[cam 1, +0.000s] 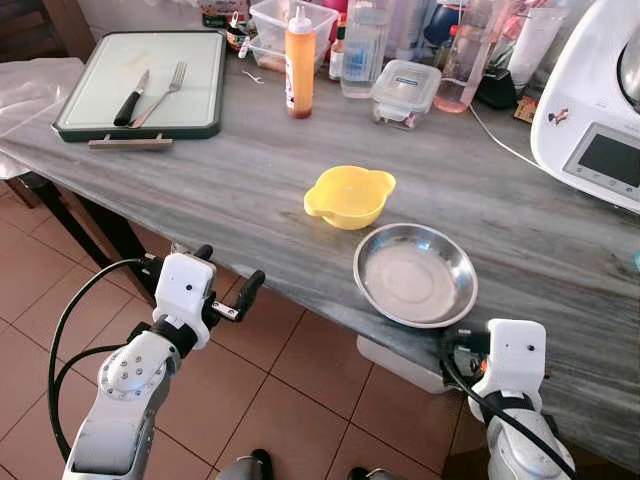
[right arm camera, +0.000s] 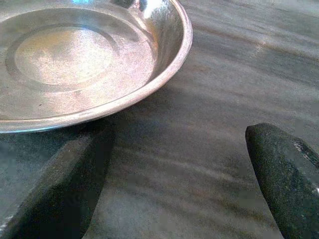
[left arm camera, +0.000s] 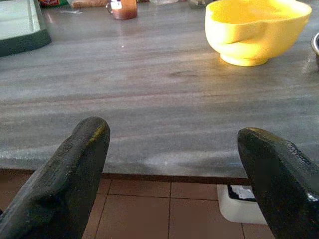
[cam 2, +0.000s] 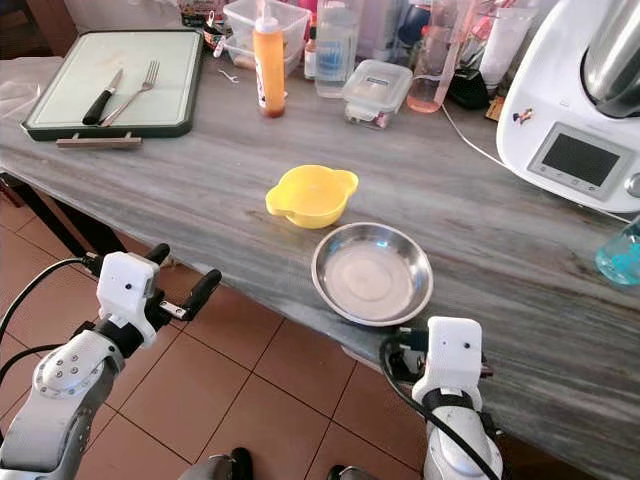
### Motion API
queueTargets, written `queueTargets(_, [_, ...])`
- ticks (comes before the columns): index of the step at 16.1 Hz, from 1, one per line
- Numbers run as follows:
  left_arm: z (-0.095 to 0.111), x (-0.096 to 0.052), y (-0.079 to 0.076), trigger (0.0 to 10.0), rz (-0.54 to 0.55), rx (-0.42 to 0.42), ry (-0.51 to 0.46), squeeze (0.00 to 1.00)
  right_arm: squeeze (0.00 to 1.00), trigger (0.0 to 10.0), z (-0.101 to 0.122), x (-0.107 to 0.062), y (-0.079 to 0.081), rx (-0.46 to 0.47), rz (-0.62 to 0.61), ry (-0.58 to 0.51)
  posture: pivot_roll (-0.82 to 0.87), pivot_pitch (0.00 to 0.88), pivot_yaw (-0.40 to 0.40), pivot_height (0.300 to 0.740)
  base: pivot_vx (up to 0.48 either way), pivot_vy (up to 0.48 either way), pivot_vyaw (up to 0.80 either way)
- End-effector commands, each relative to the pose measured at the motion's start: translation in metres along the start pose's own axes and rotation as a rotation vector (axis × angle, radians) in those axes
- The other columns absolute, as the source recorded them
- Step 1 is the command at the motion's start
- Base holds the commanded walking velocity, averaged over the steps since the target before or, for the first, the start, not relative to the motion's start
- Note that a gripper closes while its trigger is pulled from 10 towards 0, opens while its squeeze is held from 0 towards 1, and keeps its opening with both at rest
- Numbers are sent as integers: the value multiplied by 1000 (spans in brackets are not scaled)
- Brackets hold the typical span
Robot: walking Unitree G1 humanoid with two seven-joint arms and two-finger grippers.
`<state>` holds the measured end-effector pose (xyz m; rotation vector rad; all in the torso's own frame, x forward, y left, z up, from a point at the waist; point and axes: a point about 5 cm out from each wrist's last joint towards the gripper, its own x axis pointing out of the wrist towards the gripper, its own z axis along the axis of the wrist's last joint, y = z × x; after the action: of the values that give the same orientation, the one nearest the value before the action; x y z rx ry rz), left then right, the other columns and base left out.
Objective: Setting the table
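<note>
Steel plate (cam 1: 415,275) already set near the table (cam 1: 250,190) front edge, yellow bowl (cam 1: 349,195) just beside it; knife (cam 1: 131,98) and fork (cam 1: 165,91) not yet fetched, lying on the far cutting board (cam 1: 100,70). Right gripper (right arm camera: 179,174) wide open and empty, just beside the plate rim; left gripper (left arm camera: 172,174) likewise open, holding nothing, at the table edge.

White appliance (cam 1: 590,120) cut off at the frame edge, steel plate (right arm camera: 94,59) cropped in wrist view, back-row containers (cam 1: 400,30) partly cropped.

Shiny metal plate (cam 1: 415,276) (steel dish (cam 1: 349,195))
</note>
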<state>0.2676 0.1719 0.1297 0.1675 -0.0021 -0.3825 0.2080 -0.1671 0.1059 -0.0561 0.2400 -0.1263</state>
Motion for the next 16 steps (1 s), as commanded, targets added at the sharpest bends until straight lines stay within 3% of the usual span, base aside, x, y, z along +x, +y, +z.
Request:
queueTargets(1, [-3, -1, -1, 10000, -12, 6, 7, 0, 0, 10000, -3, 1, -2, -1, 8, 10, 90, 187, -41, 740, 0, 0, 0])
queueTargets(9, [-6, 3, -2, 10000, -15, 6, 6, 0, 0, 10000, -3, 4, 7, 30, 74, 3, 85, 178, -42, 740, 0, 0, 0])
queueTargets(16, [-3, 5, -8, 10000, -25, 2, -7, 0, 0, 10000, -11, -9, -10, 34, 43, 6, 69, 168, -40, 740, 0, 0, 0])
